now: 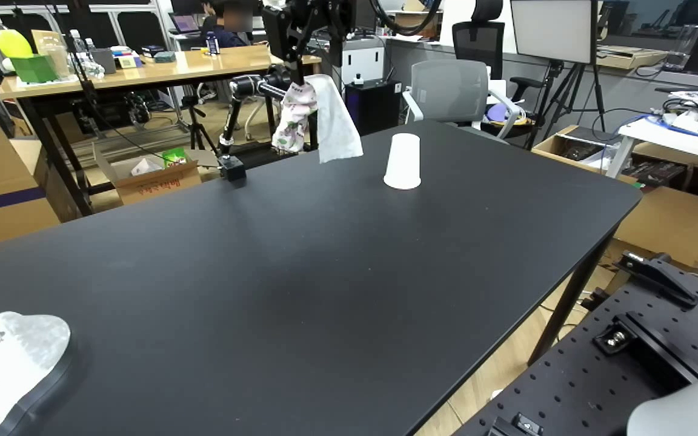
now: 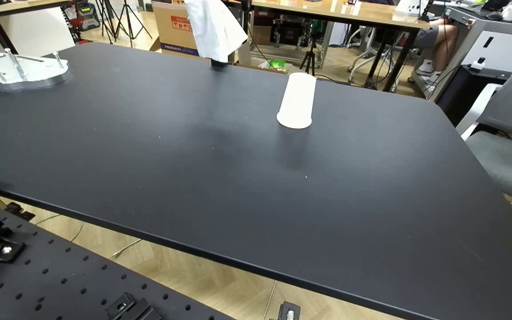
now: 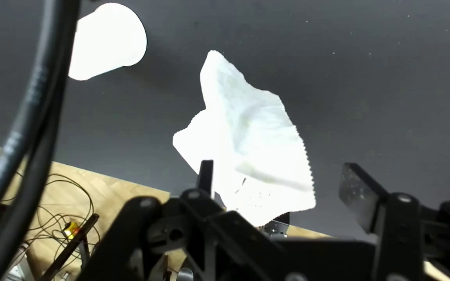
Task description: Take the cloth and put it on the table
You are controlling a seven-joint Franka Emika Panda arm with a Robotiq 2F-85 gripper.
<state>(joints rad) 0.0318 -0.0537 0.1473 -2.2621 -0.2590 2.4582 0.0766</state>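
The cloth is white on one side and shows a leafy print in an exterior view [image 1: 335, 124]. It hangs above the far table edge and appears draped over a black jointed stand [image 1: 241, 89]. The white side shows in an exterior view [image 2: 216, 29]. My gripper [image 1: 315, 68] is directly above the cloth. In the wrist view my gripper [image 3: 279, 166] is open, its fingers wide apart. The cloth [image 3: 264, 136] lies beyond and between them, not pinched. The black table [image 1: 325, 272] is below; it also shows in an exterior view [image 2: 238, 178].
A white cup [image 1: 403, 162] stands upside down on the table; it also shows in an exterior view [image 2: 298, 101] and the wrist view [image 3: 109, 41]. A white plate with metal posts [image 2: 20, 71] lies on the table. The stand's clamp [image 1: 232, 168] grips the table edge.
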